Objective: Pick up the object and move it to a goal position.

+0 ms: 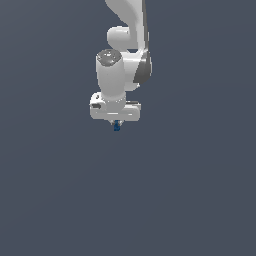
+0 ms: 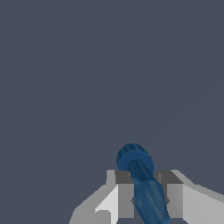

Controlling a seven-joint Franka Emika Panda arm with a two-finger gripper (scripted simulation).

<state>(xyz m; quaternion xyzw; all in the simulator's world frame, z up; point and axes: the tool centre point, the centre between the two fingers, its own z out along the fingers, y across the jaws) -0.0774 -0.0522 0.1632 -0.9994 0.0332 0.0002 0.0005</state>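
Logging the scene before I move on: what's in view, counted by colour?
Dark blue: 1, the object, held between the jaws of the gripper
White: 1, the robot arm
Total: 2

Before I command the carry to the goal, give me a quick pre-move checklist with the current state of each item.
1. Small dark blue elongated object between the fingers of the white gripper: ok.
2. Fingers closed against the object on both sides: ok in the wrist view.
3. Object sits straight in the grip: not ok, it lies tilted across the fingers.
4. Object lifted off the plain grey surface: cannot tell.
5. Goal position visible: not ok, no marker in either view.
6. Obstacles near the arm: ok, none seen.
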